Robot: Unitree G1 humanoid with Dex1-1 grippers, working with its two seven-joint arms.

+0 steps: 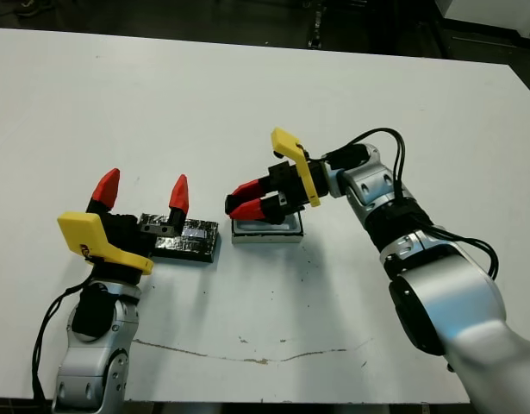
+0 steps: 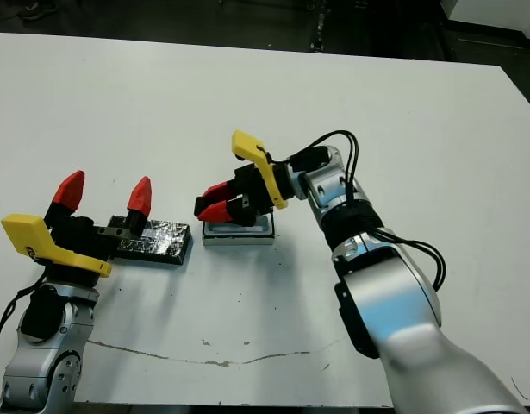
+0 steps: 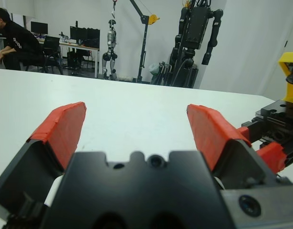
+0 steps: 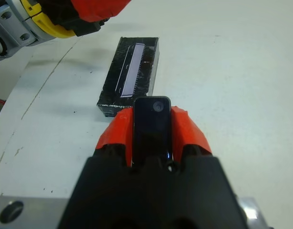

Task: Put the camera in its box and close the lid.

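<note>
Right gripper [image 4: 152, 131], jaws pinching the camera [image 4: 151, 126], hovers over the empty box [image 1: 266, 229]; left gripper [image 1: 142, 191], jaws spread, waits above the lid [image 1: 189, 239]. Nothing packed yet.

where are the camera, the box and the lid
camera [image 4: 151, 128], right wrist view, middle of its dark face between the red fingers
box [image 1: 266, 235], left eye view, its near white wall
lid [image 1: 192, 241], left eye view, its glossy top
</note>
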